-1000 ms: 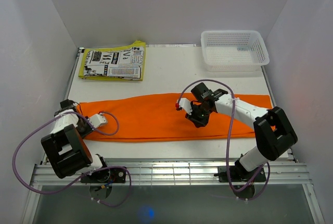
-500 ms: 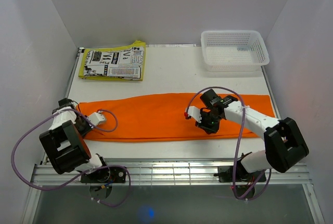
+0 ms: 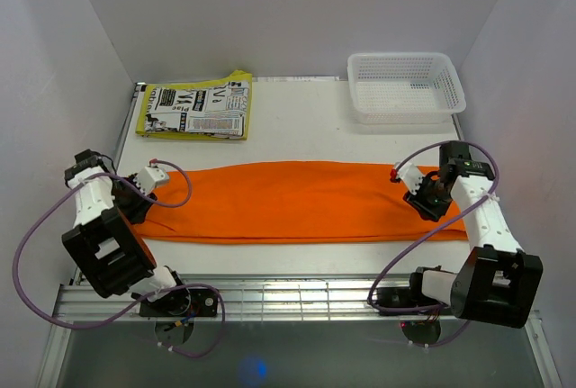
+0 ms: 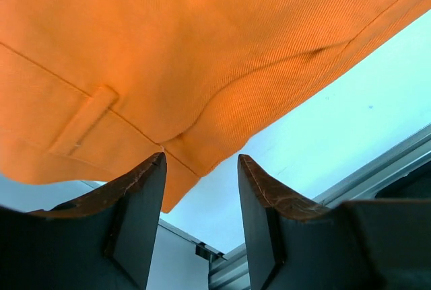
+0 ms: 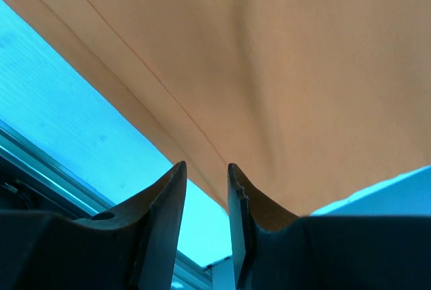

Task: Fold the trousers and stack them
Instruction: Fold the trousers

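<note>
Stretching across the middle of the white counter (image 3: 297, 131), the trousers (image 3: 297, 201) lie flat as one long orange band of finely ribbed cloth, with a belt loop (image 4: 84, 120) at the left end. A white mesh basket (image 3: 405, 86) and a flat printed bundle (image 3: 193, 109) sit at the far side, under pale walls (image 3: 297, 10). The left pincer (image 4: 201, 162) hangs open over the waistband corner. The right pincer (image 5: 206, 167), narrowly parted and empty, hovers over the other end.

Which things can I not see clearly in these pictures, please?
- Top view: the left arm and right arm cover the ends of the orange trousers.
- Top view: print on the folded item, too small.
</note>
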Controlling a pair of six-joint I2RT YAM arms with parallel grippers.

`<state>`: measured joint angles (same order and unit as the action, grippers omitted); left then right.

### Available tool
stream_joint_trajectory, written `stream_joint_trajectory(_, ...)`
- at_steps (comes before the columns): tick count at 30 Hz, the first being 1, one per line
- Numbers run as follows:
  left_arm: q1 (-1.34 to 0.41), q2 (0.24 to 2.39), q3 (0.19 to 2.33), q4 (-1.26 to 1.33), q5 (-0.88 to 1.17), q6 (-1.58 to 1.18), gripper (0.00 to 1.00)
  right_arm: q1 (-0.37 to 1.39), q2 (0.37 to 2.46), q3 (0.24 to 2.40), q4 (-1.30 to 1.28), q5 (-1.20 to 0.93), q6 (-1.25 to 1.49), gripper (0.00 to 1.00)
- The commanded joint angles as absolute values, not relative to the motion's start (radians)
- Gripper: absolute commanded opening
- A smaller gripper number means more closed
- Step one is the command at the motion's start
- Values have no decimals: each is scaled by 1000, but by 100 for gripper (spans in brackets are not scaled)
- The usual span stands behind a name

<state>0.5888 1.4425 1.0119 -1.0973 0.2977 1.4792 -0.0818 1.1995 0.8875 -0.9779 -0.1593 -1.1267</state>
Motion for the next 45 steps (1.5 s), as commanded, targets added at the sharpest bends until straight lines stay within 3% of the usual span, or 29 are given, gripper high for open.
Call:
stream_joint_trajectory(1, 583, 1382, 1048, -1197, 443, 1470, 58, -164, 1213, 867, -1042, -114, -1368, 37)
stream_joint_trajectory(10, 583, 1460, 1046, -1126, 422, 1347, 60, -299, 1285, 839, -930, -45, -1506, 40)
stream_joint_trajectory(17, 583, 1580, 1078, -1071, 388, 1233, 64, -322, 1298, 690, -758, 41, -1566, 41)
stream_joint_trajectory(19, 583, 1598, 1074, -1054, 374, 1213, 64, -333, 1302, 672, -709, 43, -1568, 36)
stream_joint_trajectory(20, 583, 1601, 1063, -1045, 368, 1212, 64, -337, 1305, 669, -695, 43, -1568, 25)
stream_joint_trajectory(27, 583, 1640, 999, -948, 290, 1177, 63, -376, 1240, 664, -698, 43, -1618, 8)
stream_joint_trajectory(34, 581, 1666, 971, -922, 273, 1157, 61, -385, 1175, 703, -830, 11, -1654, 8)
stream_joint_trajectory(43, 589, 1674, 976, -922, 273, 1129, 60, -385, 1298, 627, -773, 23, -1602, 8)
stream_joint_trajectory(45, 612, 1667, 1024, -963, 305, 1105, 61, -391, 1345, 640, -765, 40, -1583, 13)
